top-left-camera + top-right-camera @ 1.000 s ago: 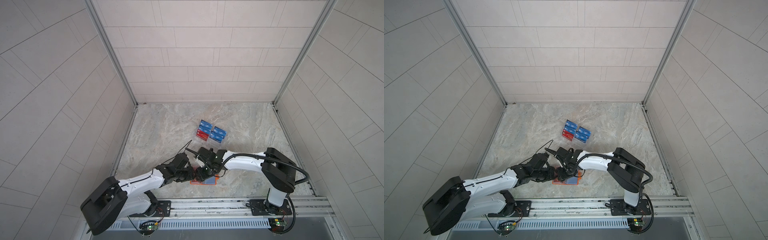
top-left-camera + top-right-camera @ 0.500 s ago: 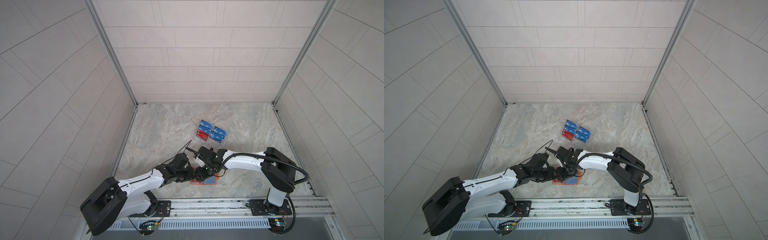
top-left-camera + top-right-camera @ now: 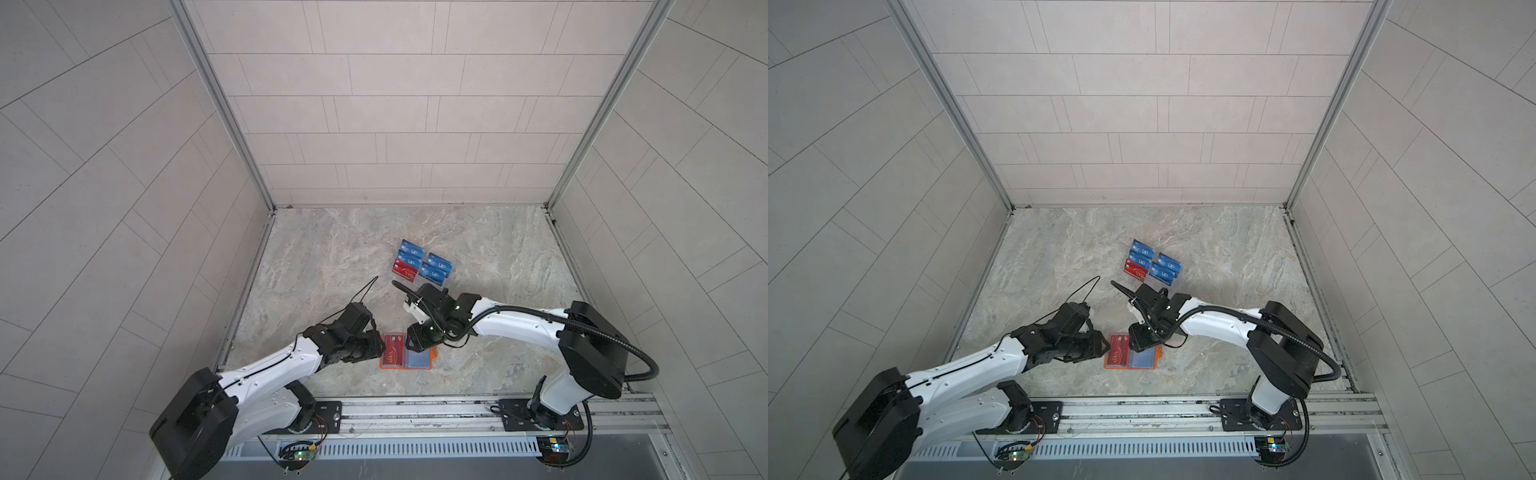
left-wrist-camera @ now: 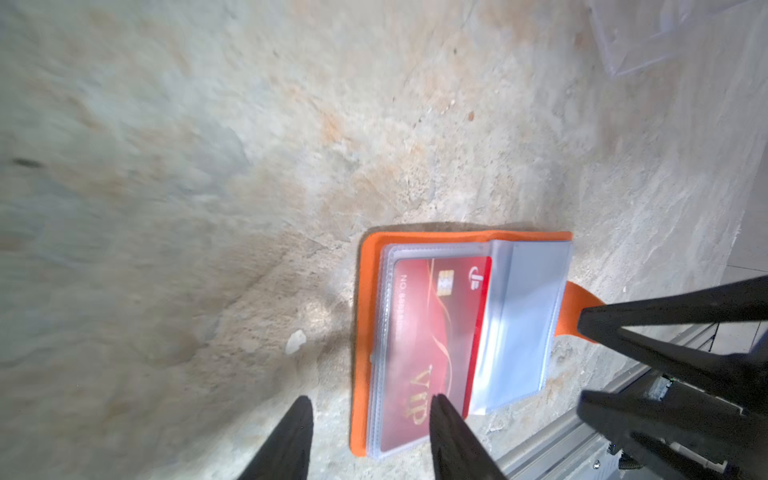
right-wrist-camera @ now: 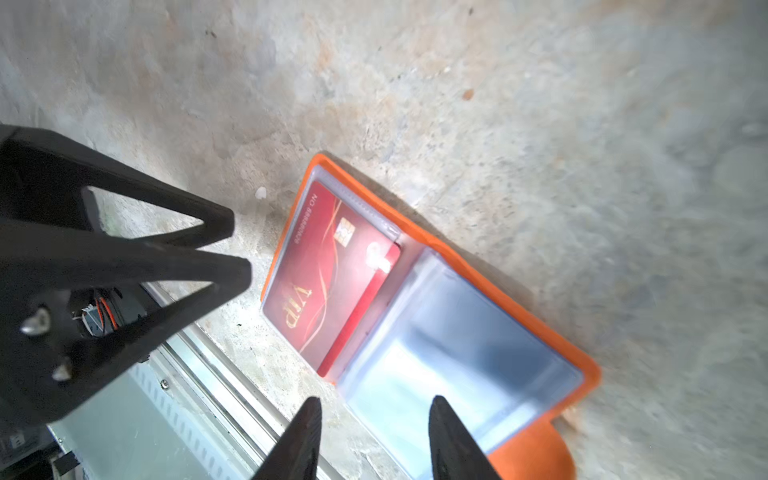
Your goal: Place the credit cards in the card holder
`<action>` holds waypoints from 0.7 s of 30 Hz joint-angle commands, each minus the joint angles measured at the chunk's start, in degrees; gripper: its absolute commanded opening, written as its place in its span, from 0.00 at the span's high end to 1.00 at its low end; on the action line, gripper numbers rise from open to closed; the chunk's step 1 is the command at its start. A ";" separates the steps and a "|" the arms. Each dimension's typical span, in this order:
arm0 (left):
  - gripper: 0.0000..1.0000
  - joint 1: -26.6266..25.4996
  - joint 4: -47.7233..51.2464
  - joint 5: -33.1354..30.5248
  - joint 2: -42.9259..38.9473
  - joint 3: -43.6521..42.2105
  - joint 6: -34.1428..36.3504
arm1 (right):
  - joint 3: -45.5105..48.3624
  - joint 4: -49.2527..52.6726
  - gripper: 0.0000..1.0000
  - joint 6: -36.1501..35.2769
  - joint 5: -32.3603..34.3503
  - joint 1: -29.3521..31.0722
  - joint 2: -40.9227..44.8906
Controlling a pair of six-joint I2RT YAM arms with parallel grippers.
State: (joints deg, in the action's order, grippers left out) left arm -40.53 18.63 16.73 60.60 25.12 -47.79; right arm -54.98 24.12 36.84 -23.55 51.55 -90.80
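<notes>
Left wrist view is showing the card holder (image 4: 359, 332) lying open on the stone-patterned table (image 4: 166, 208). A red credit card (image 4: 432, 332) is sitting inside the clear sleeve on its left half, and the loose sleeves (image 4: 523, 324) are standing slightly raised over the right half. The left gripper (image 4: 372, 411) is hovering at the holder's left edge with its jaws spread and nothing between them. One fingertip (image 4: 442, 415) is overlapping the card's gold lettering, though whether it is touching the sleeve cannot be told. Right wrist view is showing the right gripper (image 5: 376, 409) hanging over the holder's right half, jaws likewise spread and gripping nothing, with the orange snap tab (image 5: 536, 453) sticking out just beside it. In both top views the holder is lying at the near middle of the table, between the two grippers, which are facing each other across it. The other credit cards (image 3: 434, 270), mostly blue with one red, are resting in a clear stand (image 3: 420, 261) farther back, well apart from the holder.
</notes>
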 commanded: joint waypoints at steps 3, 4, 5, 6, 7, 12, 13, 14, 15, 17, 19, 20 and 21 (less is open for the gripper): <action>0.51 -0.16 -0.14 5.97 -2.41 2.35 2.44 | 2.65 0.09 0.64 1.10 1.63 0.21 1.52; 0.51 -0.69 -2.77 8.63 -1.80 2.54 2.00 | 3.14 -0.39 0.66 1.58 1.80 0.21 1.46; 0.52 -1.45 -5.11 10.60 -1.06 2.92 1.36 | 3.85 -1.03 0.68 2.11 2.16 0.17 1.34; 0.53 -2.06 -7.56 12.08 -0.20 3.25 0.73 | 4.44 -1.62 0.71 2.57 2.36 0.14 1.18; 0.54 -2.43 -9.12 13.11 0.82 3.68 0.39 | 4.97 -2.23 0.74 3.07 2.42 0.20 0.95; 0.59 -2.71 -12.35 15.97 8.02 5.86 1.07 | 7.08 -4.23 0.78 5.19 4.10 0.05 0.98; 0.59 -2.77 -13.08 16.25 9.29 6.12 0.99 | 7.36 -4.45 0.78 5.26 4.28 -0.04 0.99; 0.60 -2.80 -13.89 16.32 10.75 6.37 0.79 | 7.63 -4.52 0.78 5.37 4.37 -0.25 0.90; 0.62 -2.84 -14.73 16.40 12.06 6.43 0.68 | 7.85 -4.52 0.79 5.42 4.60 -0.44 0.83; 0.63 -2.89 -15.91 16.19 14.46 6.52 0.51 | 8.67 -4.59 0.79 5.30 4.85 -0.89 0.68; 0.64 -2.97 -17.68 16.04 16.50 6.53 -0.16 | 9.69 -4.95 0.80 5.50 4.79 -1.76 0.38; 0.64 -3.05 -18.62 16.06 17.52 6.52 -0.63 | 9.91 -4.96 0.80 5.48 4.73 -2.12 0.29; 0.64 -3.26 -19.40 16.12 18.32 6.63 -0.94 | 10.00 -4.81 0.80 5.31 4.64 -2.47 0.15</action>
State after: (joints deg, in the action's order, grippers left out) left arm -43.27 3.14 32.12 77.32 30.61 -47.97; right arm -45.65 19.49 41.19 -20.36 49.95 -89.69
